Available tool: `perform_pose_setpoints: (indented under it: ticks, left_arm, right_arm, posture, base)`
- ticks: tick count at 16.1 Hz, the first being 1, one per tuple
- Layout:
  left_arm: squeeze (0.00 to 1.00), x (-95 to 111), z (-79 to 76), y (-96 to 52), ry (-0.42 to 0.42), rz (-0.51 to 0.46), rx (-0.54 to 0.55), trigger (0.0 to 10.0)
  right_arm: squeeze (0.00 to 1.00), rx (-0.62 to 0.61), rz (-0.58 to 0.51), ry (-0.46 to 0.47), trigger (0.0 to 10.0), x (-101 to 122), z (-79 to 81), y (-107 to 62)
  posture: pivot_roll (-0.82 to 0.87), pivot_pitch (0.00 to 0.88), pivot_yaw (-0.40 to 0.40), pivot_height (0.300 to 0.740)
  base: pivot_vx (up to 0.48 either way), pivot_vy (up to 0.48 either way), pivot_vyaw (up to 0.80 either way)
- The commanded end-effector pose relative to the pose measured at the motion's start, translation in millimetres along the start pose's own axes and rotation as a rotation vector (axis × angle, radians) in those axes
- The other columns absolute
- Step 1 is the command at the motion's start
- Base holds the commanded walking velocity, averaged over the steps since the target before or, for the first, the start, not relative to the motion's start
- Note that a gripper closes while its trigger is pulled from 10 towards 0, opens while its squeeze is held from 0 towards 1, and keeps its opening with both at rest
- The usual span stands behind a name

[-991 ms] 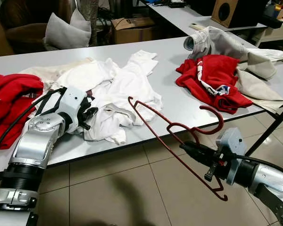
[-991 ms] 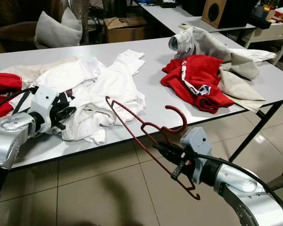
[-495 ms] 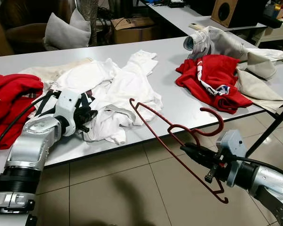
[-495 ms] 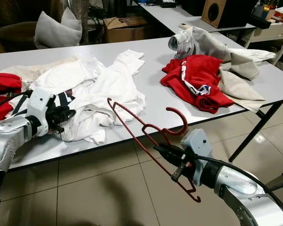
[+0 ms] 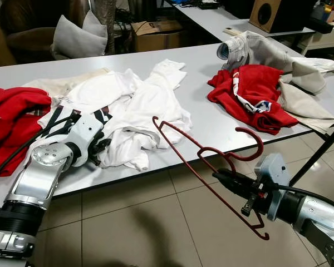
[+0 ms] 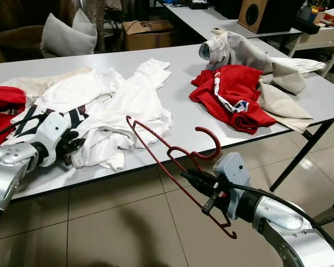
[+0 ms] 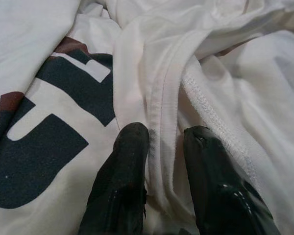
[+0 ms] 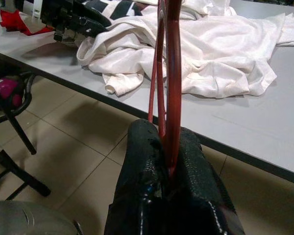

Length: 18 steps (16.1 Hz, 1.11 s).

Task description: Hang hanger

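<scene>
On the left, the left gripper (image 7: 164, 142) is pressing into the white shirt (image 5: 139, 105) on the grey table (image 5: 211, 125), fingers (image 7: 130, 156) slightly parted astride a raised fold of hem, not visibly clamped. Over to the right, the right gripper (image 5: 225, 177) is pinching the red hanger (image 5: 203, 167) by its neck, holding it out beyond the table's near edge, above the floor, hook pointing right. The danger looks twofold: that thin fold could slide out as the left fingers are closing, and the hanger, gripped at one narrow spot, could swivel and snag the shirt rather than slipping inside it.
</scene>
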<state>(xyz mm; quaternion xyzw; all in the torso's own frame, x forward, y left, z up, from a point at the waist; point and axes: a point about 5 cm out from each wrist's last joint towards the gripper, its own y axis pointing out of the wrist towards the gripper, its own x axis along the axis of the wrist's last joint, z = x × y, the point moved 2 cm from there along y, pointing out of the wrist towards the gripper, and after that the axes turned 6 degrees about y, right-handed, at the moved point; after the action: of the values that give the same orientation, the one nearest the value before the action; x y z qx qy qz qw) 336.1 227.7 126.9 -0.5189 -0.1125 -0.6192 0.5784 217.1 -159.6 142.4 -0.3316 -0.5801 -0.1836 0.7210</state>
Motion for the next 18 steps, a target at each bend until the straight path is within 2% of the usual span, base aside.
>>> perform_pose_setpoints:
  ticks: [1,2,3,4,5,12,15,17,18]
  left_arm:
    - [0.00,0.8,5.4,-1.1,0.032,0.006,0.025,10.0]
    - [0.00,1.3,6.7,-0.8,0.042,0.003,0.030,10.0]
    - [0.00,1.7,7.0,-0.5,0.045,0.001,0.030,6.8]
    - [0.00,2.5,7.5,-0.3,0.045,-0.007,0.029,1.5]
    - [0.00,2.9,7.8,0.0,0.045,-0.012,0.029,0.0]
    - [0.00,2.4,16.7,-0.2,0.046,-0.011,0.092,0.0]
    - [0.00,23.0,25.5,-3.9,0.036,-0.083,0.115,0.0]
    - [0.00,69.6,35.8,-9.4,0.039,-0.229,0.127,0.0]
    - [0.00,90.9,38.3,-13.7,0.070,-0.282,0.120,0.0]
  right_arm:
    - [0.00,-0.002,-0.002,-0.022,10.0,2.3,-0.6,0.8]
    - [0.00,-0.003,-0.003,-0.022,10.0,2.4,-0.6,1.0]
    - [0.00,-0.004,-0.005,-0.022,10.0,2.6,-0.7,1.2]
    - [0.00,-0.004,-0.008,-0.021,10.0,3.0,-0.2,1.7]
    - [0.00,-0.002,-0.010,-0.021,10.0,3.0,0.2,2.2]
    - [0.00,0.009,-0.012,-0.023,10.0,4.3,0.7,3.4]
    - [0.00,0.047,-0.048,-0.004,10.0,11.4,4.9,2.4]
    - [0.00,0.169,-0.052,0.016,10.0,16.0,19.9,1.4]
    - [0.00,0.165,-0.055,0.015,10.0,16.2,19.0,3.2]
  posture:
    - [-0.18,0.000,0.031,0.740]
    - [-0.18,0.000,0.031,0.740]
    - [-0.18,0.000,0.035,0.740]
    - [-0.18,0.000,0.035,0.740]
    - [-0.18,0.000,0.037,0.740]
    - [-0.18,0.000,0.033,0.740]
    - [-0.18,0.000,0.026,0.740]
    - [-0.17,0.000,0.024,0.740]
    - [-0.17,0.000,0.023,0.740]
  base:
    - [0.000,0.000,0.00]
    - [0.000,0.000,0.00]
    - [0.000,0.000,0.00]
    - [0.000,0.000,0.00]
    - [0.000,0.000,0.00]
    - [0.000,0.000,0.00]
    - [0.000,0.000,0.00]
    - [0.000,0.000,0.00]
    - [0.000,0.000,0.00]
